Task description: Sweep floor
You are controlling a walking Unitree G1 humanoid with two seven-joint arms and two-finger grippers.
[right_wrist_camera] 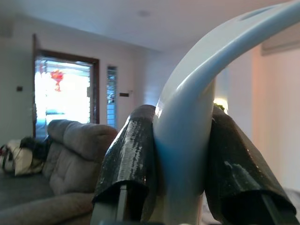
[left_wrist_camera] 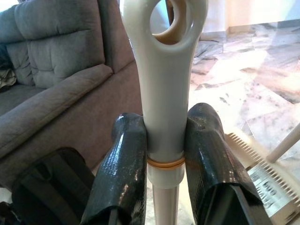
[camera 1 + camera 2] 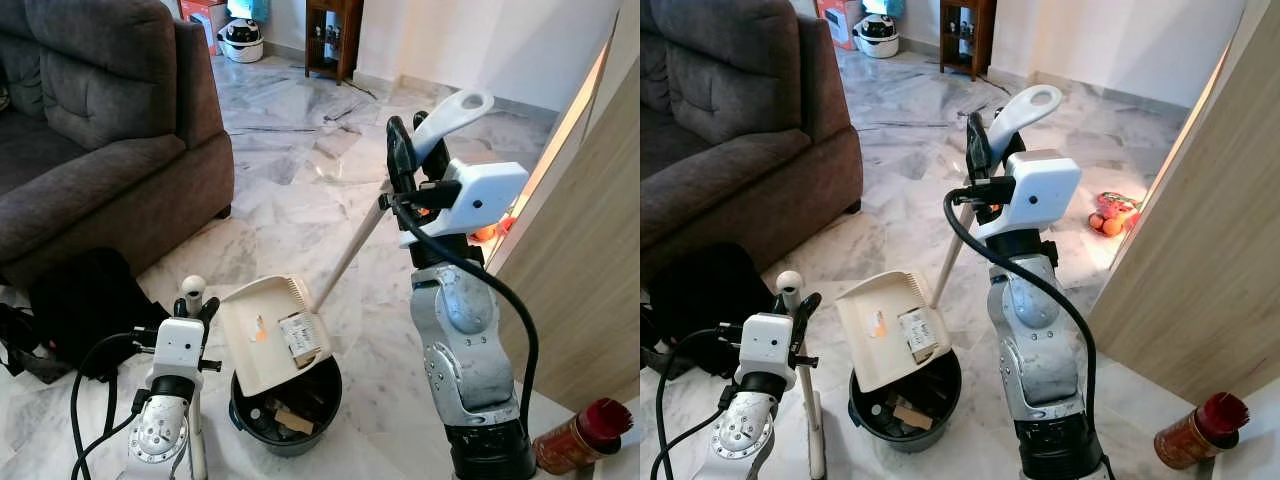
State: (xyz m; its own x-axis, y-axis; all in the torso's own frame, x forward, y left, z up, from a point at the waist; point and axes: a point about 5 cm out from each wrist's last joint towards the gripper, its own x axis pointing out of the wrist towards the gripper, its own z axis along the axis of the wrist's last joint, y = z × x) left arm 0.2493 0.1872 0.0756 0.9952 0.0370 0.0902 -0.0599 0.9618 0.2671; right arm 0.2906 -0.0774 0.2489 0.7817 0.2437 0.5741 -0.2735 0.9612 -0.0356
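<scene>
the right gripper [image 3: 418, 150] is raised at the right of the scene, its black fingers [image 1: 133, 154] clamped on the curved white handle of the dustpan [image 3: 272, 330]. the pan's long pale pole slants down and left from that grip to the cream pan, which is tilted over a black bin [image 3: 285, 405] on the near floor. a crumpled printed wrapper [image 3: 298, 335] and a small orange scrap [image 3: 260, 333] lie on the pan; the print on the wrapper is too small to read. more scraps lie inside the bin.

the left gripper [image 2: 164, 154] is low at the near left, its fingers [image 2: 123, 173] closed tight around the broom [image 3: 193, 290] just above an orange ring on the shaft, below the looped white grip. the broom stands upright just left of the pan.

the marble floor [image 3: 300, 170] runs to the far wall. a dark grey sofa [image 3: 100, 120] fills the far left, with a black bag [image 3: 85, 305] on the floor before it. a wood panel [image 3: 590, 240] stands at the right, and small orange toys [image 3: 1110, 215] lie on the floor beside it. a jar with a red lid [image 3: 580, 435] sits at the near right; its label cannot be read. far off stand a dark shelf [image 3: 333, 35] and a round white appliance [image 3: 241, 40].
</scene>
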